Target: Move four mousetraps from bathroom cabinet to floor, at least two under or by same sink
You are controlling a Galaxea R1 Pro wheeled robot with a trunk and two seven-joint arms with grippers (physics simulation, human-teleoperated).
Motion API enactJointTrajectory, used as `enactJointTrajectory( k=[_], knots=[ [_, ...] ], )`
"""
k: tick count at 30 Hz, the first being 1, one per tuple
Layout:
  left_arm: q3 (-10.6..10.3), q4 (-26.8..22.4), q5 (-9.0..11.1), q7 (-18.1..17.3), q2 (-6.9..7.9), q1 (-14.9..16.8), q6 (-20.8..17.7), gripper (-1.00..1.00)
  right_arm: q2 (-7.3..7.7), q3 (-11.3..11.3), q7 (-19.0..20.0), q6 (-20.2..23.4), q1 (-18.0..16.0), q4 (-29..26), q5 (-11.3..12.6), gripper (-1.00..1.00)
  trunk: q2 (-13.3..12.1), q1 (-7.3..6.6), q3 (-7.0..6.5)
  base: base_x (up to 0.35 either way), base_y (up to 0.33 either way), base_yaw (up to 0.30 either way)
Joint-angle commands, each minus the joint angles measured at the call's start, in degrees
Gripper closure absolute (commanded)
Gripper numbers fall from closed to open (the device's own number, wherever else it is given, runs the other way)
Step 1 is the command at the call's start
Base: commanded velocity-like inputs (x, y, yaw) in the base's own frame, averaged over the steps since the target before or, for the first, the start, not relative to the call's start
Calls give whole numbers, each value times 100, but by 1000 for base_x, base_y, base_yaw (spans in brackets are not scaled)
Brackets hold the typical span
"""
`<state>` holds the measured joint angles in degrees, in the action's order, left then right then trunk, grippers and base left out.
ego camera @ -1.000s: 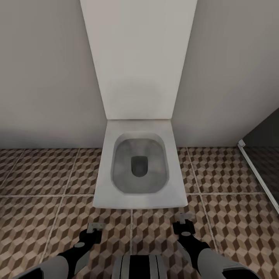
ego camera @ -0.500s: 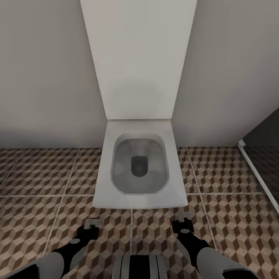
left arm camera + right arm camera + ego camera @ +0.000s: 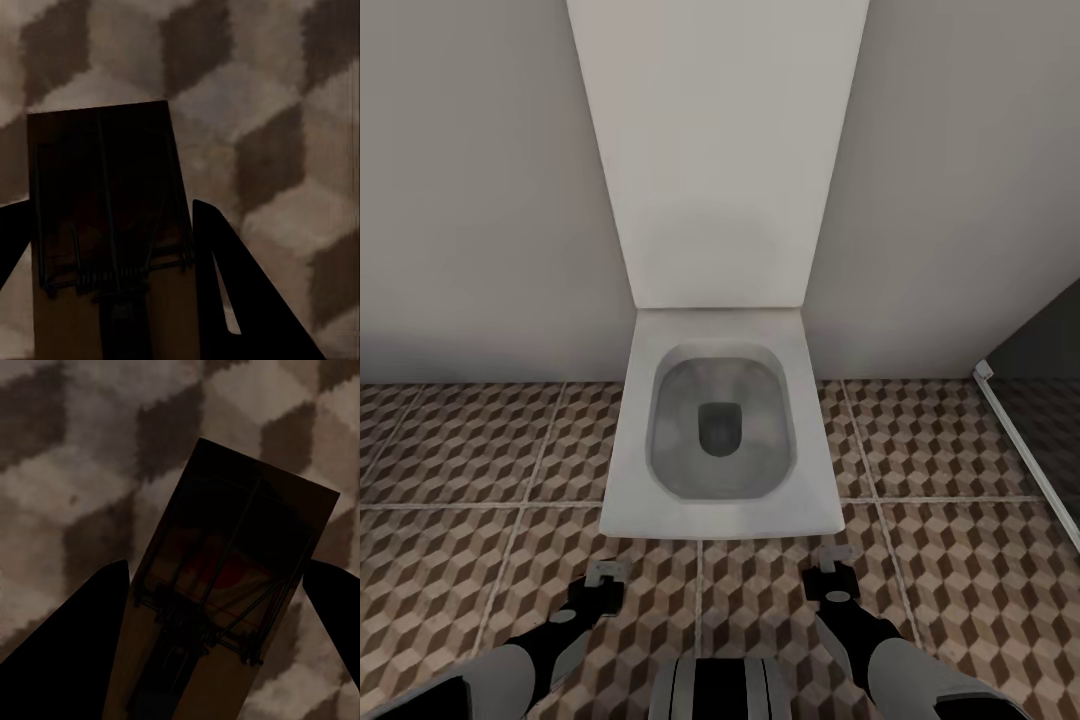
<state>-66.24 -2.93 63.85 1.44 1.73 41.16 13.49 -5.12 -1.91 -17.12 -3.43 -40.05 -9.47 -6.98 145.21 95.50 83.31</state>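
A: Item one, left gripper (image 3: 607,576)?
B: Pinching a small tan wooden mousetrap with dark wire (image 3: 105,225) between its fingers, low over the cube-patterned brown and beige tiled bathroom floor (image 3: 460,450).

A: Item two, right gripper (image 3: 834,572)?
B: Likewise clamped on a second tan wooden mousetrap with a red mark (image 3: 225,600), over the same tiles.

A: Surroundings?
B: A white square toilet (image 3: 720,440) directly ahead, against a pale wall.

A: Progress?
B: By my reckoning, two traps fetched but neither set down; the other two, the cabinet and the sink are unaccounted for here.
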Motion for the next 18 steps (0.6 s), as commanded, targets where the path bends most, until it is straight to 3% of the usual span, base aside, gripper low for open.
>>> enactJointTrajectory(
  k=[1,6,18],
  knots=[
    [-47,-19,26,4,4,73,-4,100,-1,-19,-37,5,-3,5,-42,100,1,-1,3,0,0,0],
    [-50,-27,15,-30,25,277,-16,100,1,-20,-37,14,-3,4,-49,100,1,-1,3,0,0,0],
    [-49,-37,13,-56,34,321,-3,100,-6,-20,-36,9,-3,-2,-60,100,1,-1,3,0,0,0]
  ],
)
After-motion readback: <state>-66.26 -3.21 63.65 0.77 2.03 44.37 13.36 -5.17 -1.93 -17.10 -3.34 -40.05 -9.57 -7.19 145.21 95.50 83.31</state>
